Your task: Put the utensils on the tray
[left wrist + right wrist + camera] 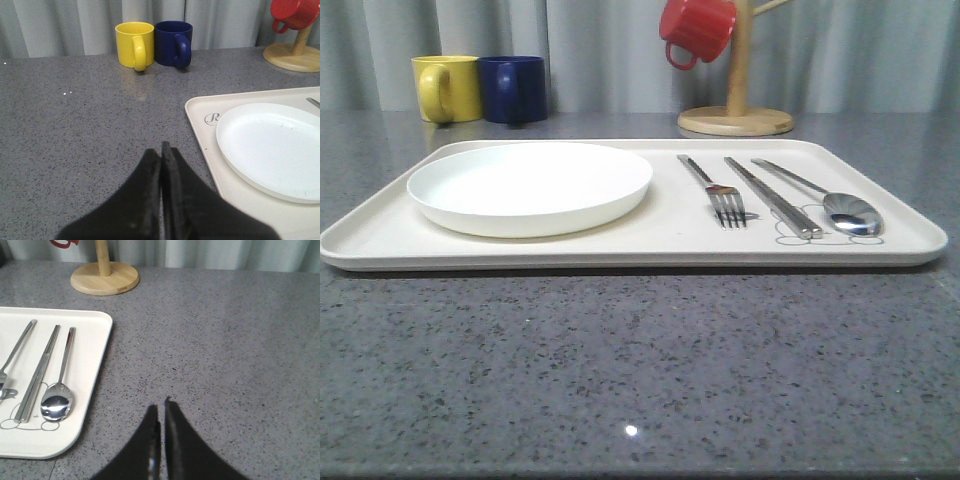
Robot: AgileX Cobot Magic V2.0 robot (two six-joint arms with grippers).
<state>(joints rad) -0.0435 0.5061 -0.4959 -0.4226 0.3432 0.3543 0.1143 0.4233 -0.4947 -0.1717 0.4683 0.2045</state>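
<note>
The cream tray (650, 245) lies across the grey counter. On its right part lie three silver utensils side by side: a fork (718, 195), a flat bar-like piece (772, 196) and a spoon (840, 205). In the right wrist view the fork (15, 352), the bar (39, 372) and the spoon (59, 395) rest on the tray (95, 360). My right gripper (161, 407) is shut and empty over bare counter to the right of the tray. My left gripper (159, 149) is shut and empty over the counter beside the tray's left edge (197, 125).
A round white plate (530, 185) takes up the tray's left half. A yellow mug (448, 88) and a blue mug (513, 88) stand at the back left. A wooden mug tree (736, 115) with a red mug (697, 30) stands at the back right.
</note>
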